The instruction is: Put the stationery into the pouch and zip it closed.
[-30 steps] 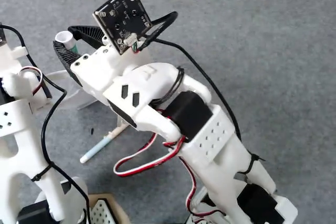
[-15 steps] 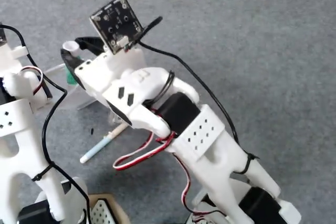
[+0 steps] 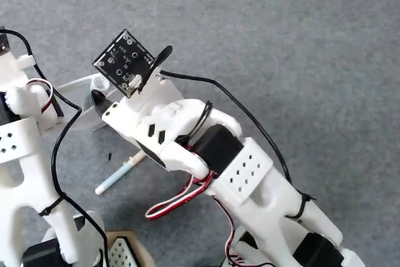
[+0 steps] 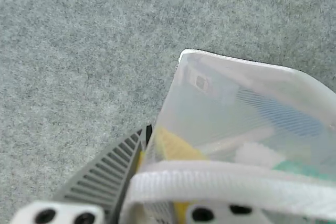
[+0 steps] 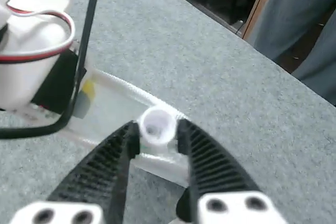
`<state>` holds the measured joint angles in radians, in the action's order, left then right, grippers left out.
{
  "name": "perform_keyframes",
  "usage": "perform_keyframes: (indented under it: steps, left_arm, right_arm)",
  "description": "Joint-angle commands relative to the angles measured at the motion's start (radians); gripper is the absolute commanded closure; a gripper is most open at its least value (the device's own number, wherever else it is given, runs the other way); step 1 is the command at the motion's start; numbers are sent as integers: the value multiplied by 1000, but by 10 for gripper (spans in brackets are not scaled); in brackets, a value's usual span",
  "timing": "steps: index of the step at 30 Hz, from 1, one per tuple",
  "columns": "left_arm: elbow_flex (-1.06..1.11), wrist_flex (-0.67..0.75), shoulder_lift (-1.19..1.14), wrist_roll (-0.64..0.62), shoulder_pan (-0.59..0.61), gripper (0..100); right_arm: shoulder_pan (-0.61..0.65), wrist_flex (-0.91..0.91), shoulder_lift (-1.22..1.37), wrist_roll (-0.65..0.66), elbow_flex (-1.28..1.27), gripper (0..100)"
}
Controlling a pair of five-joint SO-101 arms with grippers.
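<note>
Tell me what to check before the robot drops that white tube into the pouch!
1. White tube gripped between the right jaws: ok.
2. Pouch held up by the left jaws: ok.
3. Tube lined up with the pouch's opening: cannot tell. It sits in front of the pouch in the right wrist view, and it hides the rim there.
4. Things already packed staying inside: ok, a yellow item and others show through the pouch wall.
5. All stationery packed: not ok, a pen lies on the table.
</note>
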<state>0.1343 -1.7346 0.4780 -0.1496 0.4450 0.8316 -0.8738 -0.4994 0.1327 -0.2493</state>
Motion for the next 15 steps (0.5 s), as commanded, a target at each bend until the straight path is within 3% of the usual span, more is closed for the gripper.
perform_keyframes:
  steps: [1,10,15]
  left_arm:
    - [-1,0,-12,-5,21,973]
    - [-1,0,-12,-5,21,973]
    - [-1,0,-11,-5,25,973]
  right_arm:
    - [-5,-21,-13,12,10,806]
    - [-21,-199,-13,14,231,804]
    - [-157,-364,-15,14,292,804]
